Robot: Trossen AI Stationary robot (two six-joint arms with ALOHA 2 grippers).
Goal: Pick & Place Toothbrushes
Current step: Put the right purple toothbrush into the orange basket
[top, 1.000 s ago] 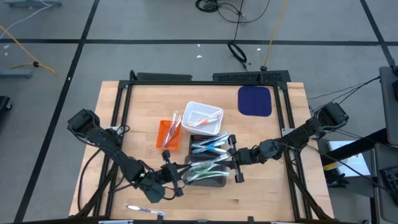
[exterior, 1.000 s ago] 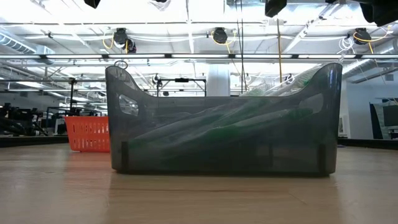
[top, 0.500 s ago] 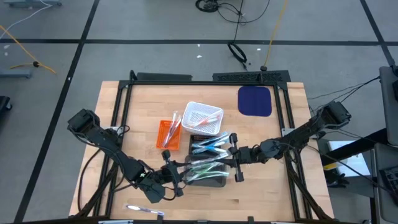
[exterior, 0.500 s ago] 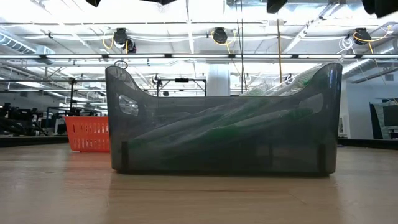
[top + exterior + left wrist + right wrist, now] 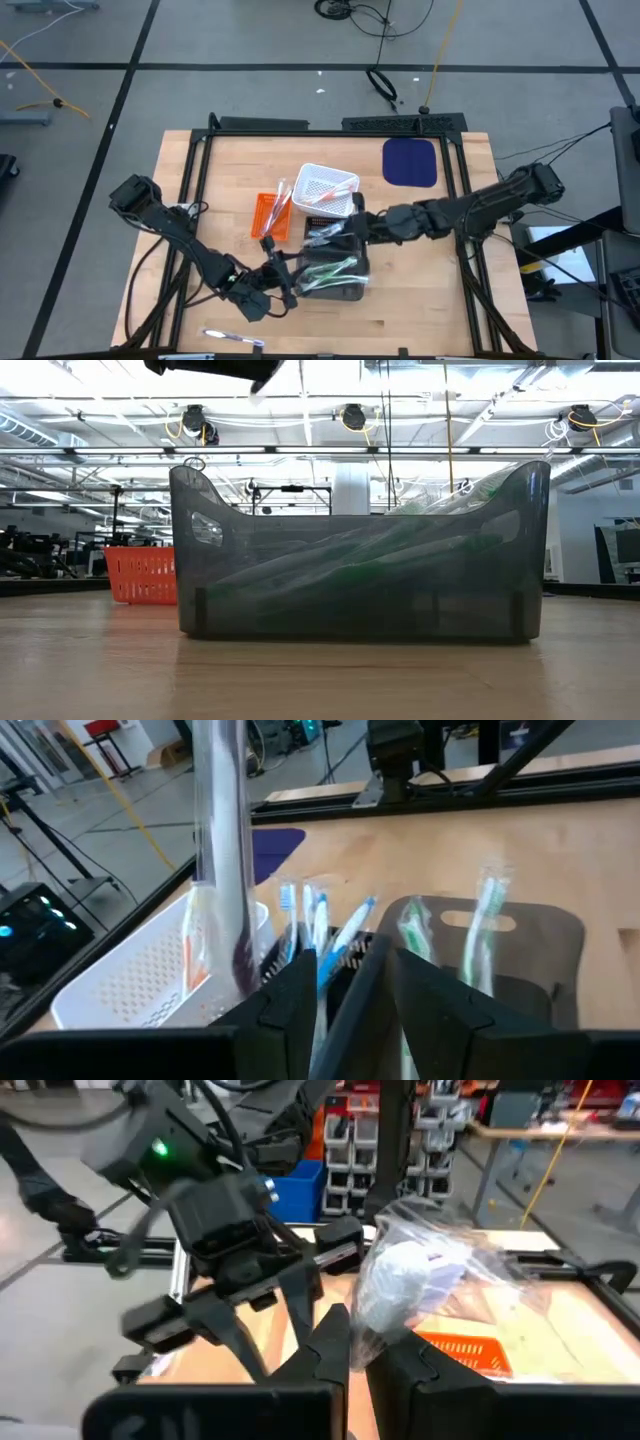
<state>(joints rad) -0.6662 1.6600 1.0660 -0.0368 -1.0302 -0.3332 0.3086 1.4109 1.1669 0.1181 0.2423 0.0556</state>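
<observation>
Starting at the front edge of the surface (image 5: 420, 310): one loose toothbrush (image 5: 235, 338) is lying there on its own, well apart from everything else.

Just behind it, the left gripper (image 5: 283, 288) is sitting at the end of the grey bin (image 5: 360, 600), and this is the bit that's changing. A second ago its fingers (image 5: 290, 1010) were clamped shut; now they're spreading open with nothing between them. So it's letting go.

The grey bin is holding a bundle of green toothbrushes (image 5: 330, 270), leaning lengthwise with the heads poking over the rim. Right behind it, blue toothbrushes (image 5: 345, 935) are standing in a darker tray.

Meanwhile the right gripper (image 5: 350, 1340) is swinging away from the bin's far end toward the white basket (image 5: 320, 185). Its fingers are pinching tight on a wrapped toothbrush (image 5: 410, 1285), which is hanging in the air above the trays. To me that's looking like a handover: left releasing, right carrying the thing off to wherever it's getting sorted. I'm guessing one of the baskets, but I can't tell which.

The wrapped toothbrush is looking pale, a white head inside crinkly clear plastic, with a hint of purple lower down. The orange basket (image 5: 265, 215), beside the white one, is already holding a couple.
</observation>
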